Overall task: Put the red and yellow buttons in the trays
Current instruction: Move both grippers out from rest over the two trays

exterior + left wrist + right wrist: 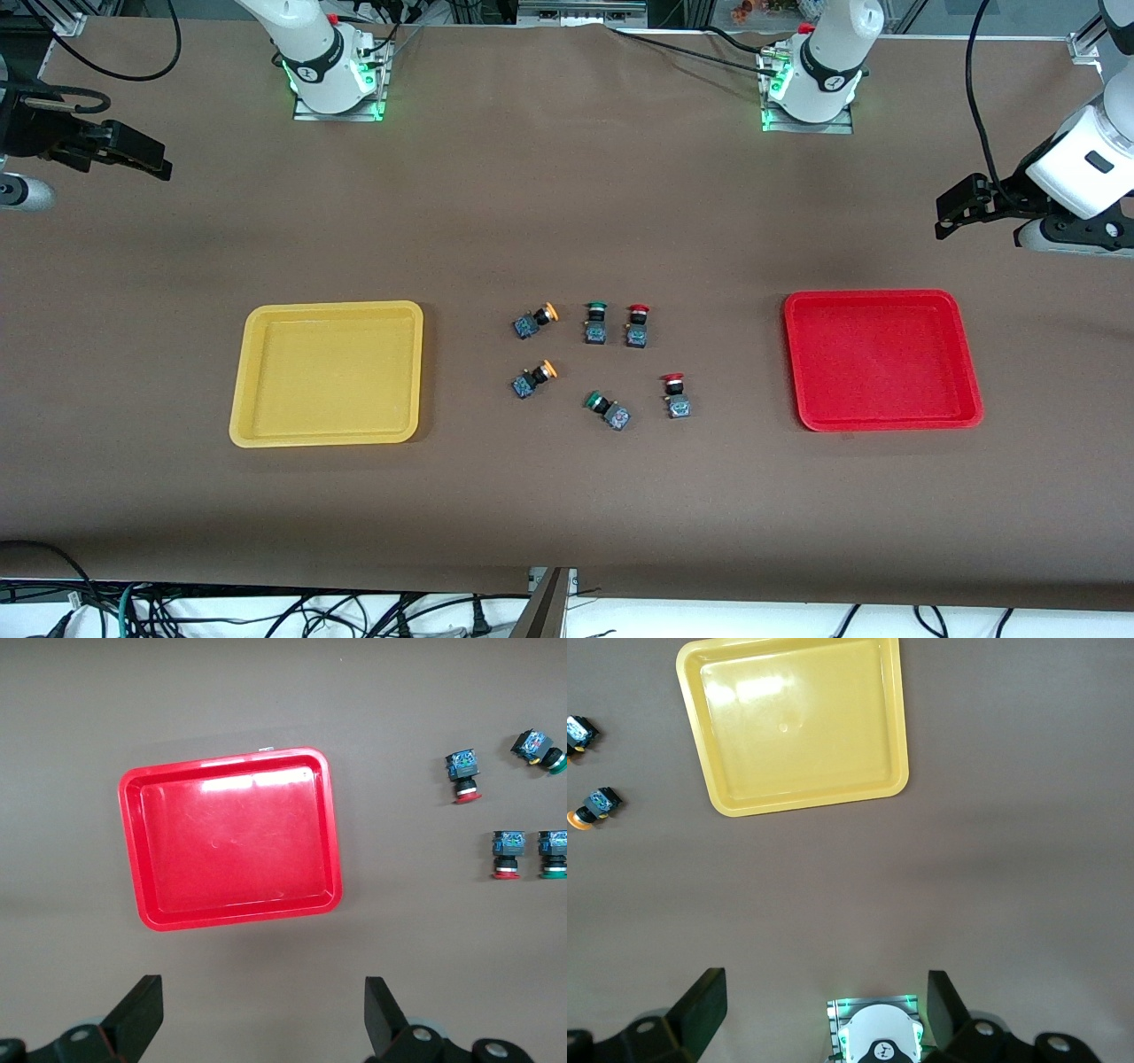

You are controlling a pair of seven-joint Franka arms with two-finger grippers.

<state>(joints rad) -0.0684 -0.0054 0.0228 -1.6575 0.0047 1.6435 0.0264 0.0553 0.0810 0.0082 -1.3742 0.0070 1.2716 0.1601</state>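
Start at the right arm's end of the table: your right gripper [146, 159] hangs high over bare cloth, its jaws spread wide and holding nothing. Next comes the yellow tray [252, 337], empty. In the middle lie six switches, all on the cloth: two orange-yellow buttons [534, 321] [533, 377] on the side toward the yellow tray, two green-capped switches [595, 321] [608, 408], then two red buttons [636, 324] [676, 394] on the side toward the red tray [961, 354], which is also empty. Your left gripper [961, 208] hangs high over bare cloth at its own end, jaws likewise wide apart and empty.

Nothing is sorted yet, so watch these risks. One green-capped switch stands just beside a red button; a wide approach could nudge or grab the wrong one. The orange-yellow buttons lie tilted, so fingers closing on the round cap may let them roll or slip. Keep both arms from meeting over the cluster.
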